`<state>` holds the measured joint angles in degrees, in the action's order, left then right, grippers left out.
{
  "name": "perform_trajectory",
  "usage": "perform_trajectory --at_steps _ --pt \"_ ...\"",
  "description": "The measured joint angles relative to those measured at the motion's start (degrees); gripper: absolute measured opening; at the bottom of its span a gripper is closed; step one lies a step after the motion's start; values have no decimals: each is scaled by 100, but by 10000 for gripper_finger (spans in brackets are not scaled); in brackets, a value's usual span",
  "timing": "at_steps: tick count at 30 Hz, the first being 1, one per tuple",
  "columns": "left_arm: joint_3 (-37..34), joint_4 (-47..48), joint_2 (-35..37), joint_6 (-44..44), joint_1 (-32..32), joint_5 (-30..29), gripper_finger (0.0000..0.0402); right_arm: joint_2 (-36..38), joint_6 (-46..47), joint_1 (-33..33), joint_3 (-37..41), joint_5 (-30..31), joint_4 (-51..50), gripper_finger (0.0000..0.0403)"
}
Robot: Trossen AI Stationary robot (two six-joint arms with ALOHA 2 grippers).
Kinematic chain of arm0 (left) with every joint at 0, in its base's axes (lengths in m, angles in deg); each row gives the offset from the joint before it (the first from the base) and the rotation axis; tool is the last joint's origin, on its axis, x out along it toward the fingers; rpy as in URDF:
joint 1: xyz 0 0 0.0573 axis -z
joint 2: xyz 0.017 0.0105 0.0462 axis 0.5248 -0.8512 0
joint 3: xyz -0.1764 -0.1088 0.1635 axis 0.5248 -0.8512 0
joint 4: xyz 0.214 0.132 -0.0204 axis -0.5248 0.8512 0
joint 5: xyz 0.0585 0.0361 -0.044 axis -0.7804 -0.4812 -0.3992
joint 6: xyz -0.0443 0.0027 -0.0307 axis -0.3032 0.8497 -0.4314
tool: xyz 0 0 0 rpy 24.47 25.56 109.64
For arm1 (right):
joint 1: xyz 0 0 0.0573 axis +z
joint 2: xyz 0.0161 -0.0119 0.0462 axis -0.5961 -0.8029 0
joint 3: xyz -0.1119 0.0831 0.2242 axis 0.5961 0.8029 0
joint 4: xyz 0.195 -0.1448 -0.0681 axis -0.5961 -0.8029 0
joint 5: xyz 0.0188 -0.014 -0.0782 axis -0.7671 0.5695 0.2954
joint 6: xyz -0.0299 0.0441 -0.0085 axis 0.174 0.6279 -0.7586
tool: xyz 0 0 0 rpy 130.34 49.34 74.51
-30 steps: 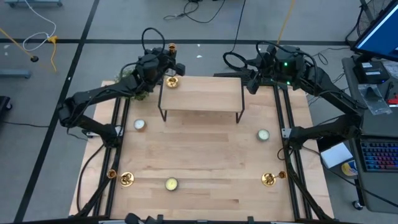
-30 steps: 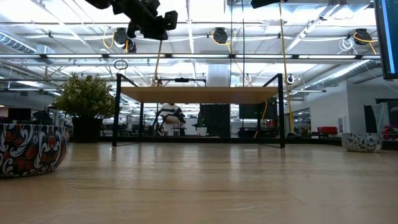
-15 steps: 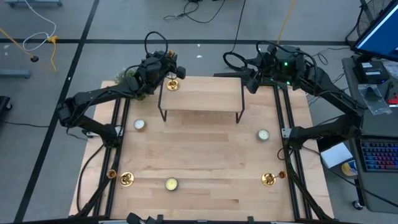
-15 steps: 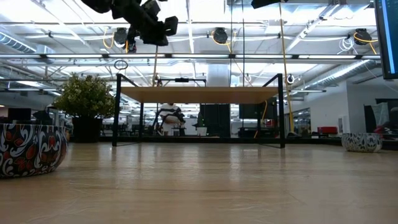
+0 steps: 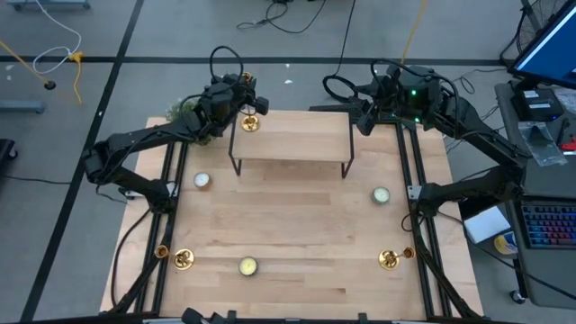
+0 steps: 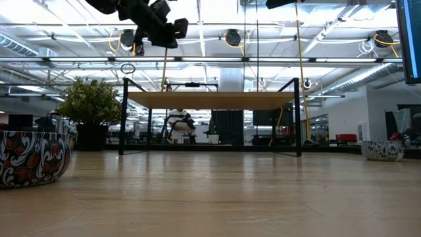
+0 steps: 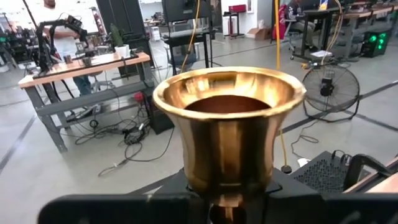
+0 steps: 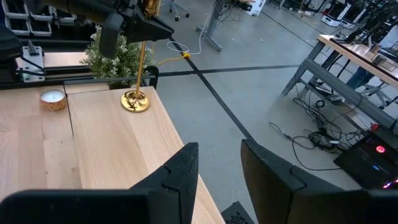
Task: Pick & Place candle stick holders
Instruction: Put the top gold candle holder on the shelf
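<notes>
A tall gold candle stick holder point(image 8: 140, 62) stands upright at the far left corner of the raised wooden shelf point(image 5: 292, 139). Its round base point(image 8: 135, 101) is on the shelf top. My left gripper point(image 5: 245, 99) is shut on its top end, and the flared cup point(image 7: 227, 118) fills the left wrist view. My right gripper point(image 8: 217, 165) hangs open above the shelf's far right corner with nothing between its fingers. Two more gold holders stand near the table's front, one at the left point(image 5: 183, 259) and one at the right point(image 5: 389, 259). My left gripper pinches the holder's thin stem just under the cup point(image 7: 225, 202) between its two fingers. The fingers come in level from the table's left and lie across the stem. The holder stays upright below the hold, with its base point(image 5: 250, 123) on the shelf top.
Three short candles in tins sit on the table: left point(image 5: 202, 180), right point(image 5: 382, 194) and front middle point(image 5: 247, 265). A green bushy plant point(image 5: 193, 117) stands just left of the shelf. The shelf's thin black legs point(image 6: 123, 118) stand on the table.
My left gripper has sunk slightly with the holder. The holder has stayed upright: its cup, which showed well beyond the shelf's far edge from above, still does. My right arm has kept still.
</notes>
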<state>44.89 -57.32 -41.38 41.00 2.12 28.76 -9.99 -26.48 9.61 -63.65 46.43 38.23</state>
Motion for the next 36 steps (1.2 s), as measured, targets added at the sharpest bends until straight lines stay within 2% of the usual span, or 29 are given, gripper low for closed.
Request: perform_trajectory --at_steps 7,10,21,29,36 --pt "0 -2 0 59 0 -125 59 0 2 0 0 -2 0 114" --pt "0 2 0 60 0 -317 79 0 2 0 0 -2 2 114" --pt "-1 1 0 114 0 -332 163 0 35 0 0 -2 6 114" --pt "-7 198 389 418 89 -337 205 0 28 0 0 -2 51 114" --pt "-7 586 884 411 331 -336 221 0 -1 2 0 -3 147 114"
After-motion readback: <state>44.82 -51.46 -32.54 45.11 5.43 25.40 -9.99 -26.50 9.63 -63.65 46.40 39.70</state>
